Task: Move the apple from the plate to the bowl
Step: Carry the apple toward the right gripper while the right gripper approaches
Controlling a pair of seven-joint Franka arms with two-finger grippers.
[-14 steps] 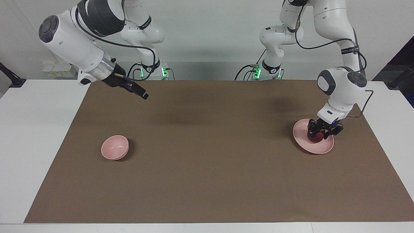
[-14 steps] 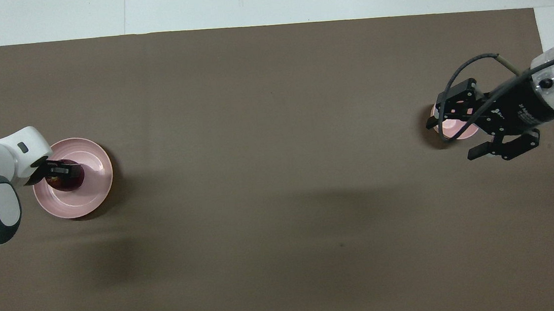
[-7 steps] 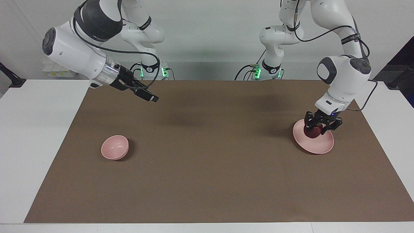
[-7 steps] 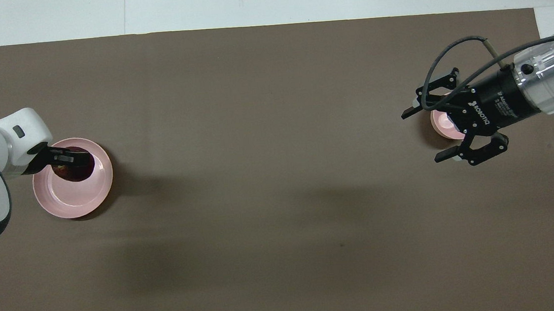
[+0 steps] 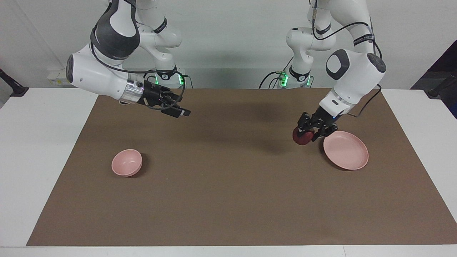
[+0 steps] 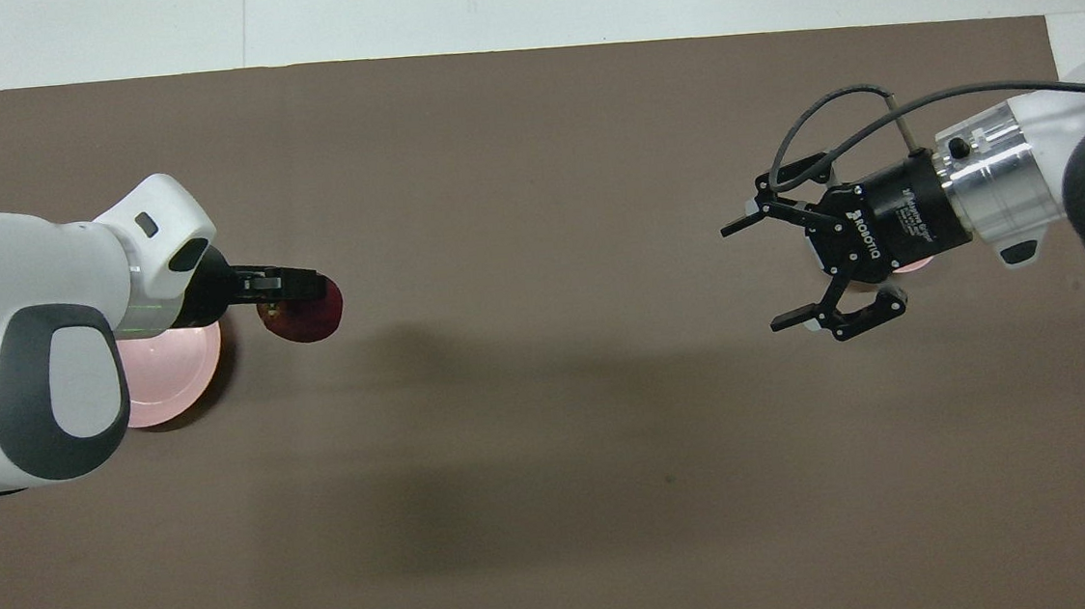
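From my station I saw the left gripper clamped on the apple, with the fruit lifted clear of the table and hanging over the brown mat, just beside the plate on the side toward the table's middle. The left arm came down from its base in a tall bend, its white forearm sloping toward the mat and the wrist angled so that the fingers pointed down and toward the centre. In the overhead view the same wrist lay nearly level across the plate's rim (it hid a good part of the plate from me there), and the apple showed as a dark red disc at the gripper's tip.

The right gripper stood wide open and held nothing. Its arm folded down from the shoulder, with the forearm running almost level above the mat and the fingers aimed at the table's middle. From overhead it covered most of the bowl, though the facing camera showed it raised well above the bowl. The bowl sat on the mat toward the right arm's end.
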